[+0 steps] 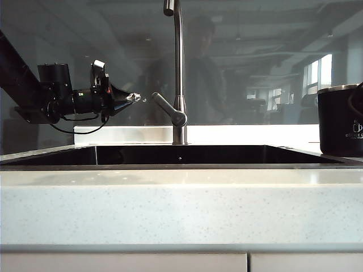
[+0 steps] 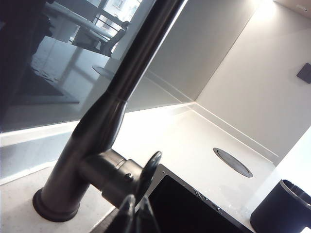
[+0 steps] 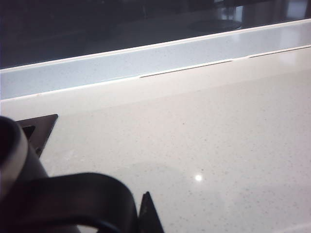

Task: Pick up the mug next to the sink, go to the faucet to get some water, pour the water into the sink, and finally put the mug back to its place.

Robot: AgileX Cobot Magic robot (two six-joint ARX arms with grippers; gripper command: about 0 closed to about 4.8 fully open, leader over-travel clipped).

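Speckled white counter (image 1: 181, 209), left claw (image 1: 134, 97) together beside faucet (image 1: 179, 73) lever, right claw (image 3: 146, 213) together by mug (image 1: 340, 120) handle.

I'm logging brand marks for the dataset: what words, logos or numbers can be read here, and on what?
Mug, standing on the counter right of the sink: a small white cup logo with a line of white letters under it, too small and blurred to read.
Faucet, left claw: no text visible.
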